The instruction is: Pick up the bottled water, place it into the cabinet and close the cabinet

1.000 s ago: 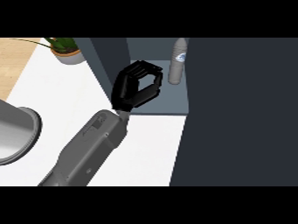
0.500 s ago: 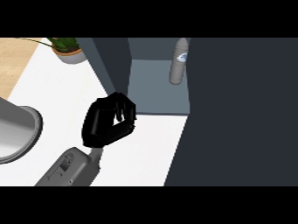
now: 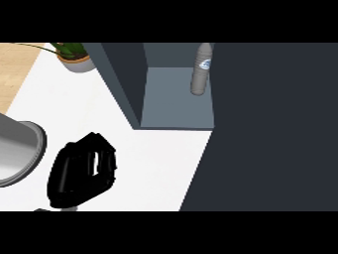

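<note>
The bottled water [image 3: 200,69], grey with a blue-and-white label, stands upright on the cabinet's grey shelf [image 3: 173,101], at its far right beside the door's edge. The dark cabinet door [image 3: 281,124] stands open and fills the right side of the view. My left hand [image 3: 82,171] is low on the white counter [image 3: 153,158], well in front and to the left of the cabinet opening. Its fingers are relaxed and hold nothing. Nothing touches the bottle. My right hand does not show.
A large grey metal pot [image 3: 10,154] stands at the left edge, close beside my hand. A potted plant [image 3: 74,55] sits at the counter's far left corner, left of the cabinet's side wall [image 3: 116,79].
My left hand has drawn back from the bottle in the cabinet, moving down and left across the counter. The bottle stays standing on the shelf.
</note>
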### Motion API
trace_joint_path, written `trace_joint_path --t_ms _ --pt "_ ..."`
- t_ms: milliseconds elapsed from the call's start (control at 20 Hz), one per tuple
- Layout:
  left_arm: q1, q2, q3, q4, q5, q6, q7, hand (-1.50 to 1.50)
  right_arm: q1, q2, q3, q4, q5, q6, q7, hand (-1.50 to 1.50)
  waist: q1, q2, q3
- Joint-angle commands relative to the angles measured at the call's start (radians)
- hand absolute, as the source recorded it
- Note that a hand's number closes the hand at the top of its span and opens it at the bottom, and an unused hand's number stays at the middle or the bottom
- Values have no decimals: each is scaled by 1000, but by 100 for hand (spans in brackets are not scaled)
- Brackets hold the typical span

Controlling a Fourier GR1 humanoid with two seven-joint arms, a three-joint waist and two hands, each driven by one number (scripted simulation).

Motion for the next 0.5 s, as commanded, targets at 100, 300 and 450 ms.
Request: trace_joint_path --t_ms 100,300,450 --pt "99 66 91 -58 57 -83 -30 150 -192 206 187 79 95 -14 137 150 3 2 -1" --pt "178 112 129 -119 79 -115 -24 150 -320 298 221 164 125 -23 217 150 6 2 -1" --pt "184 124 155 -140 85 -116 -23 150 -409 296 249 202 225 -96 173 150 9 -1 -1"
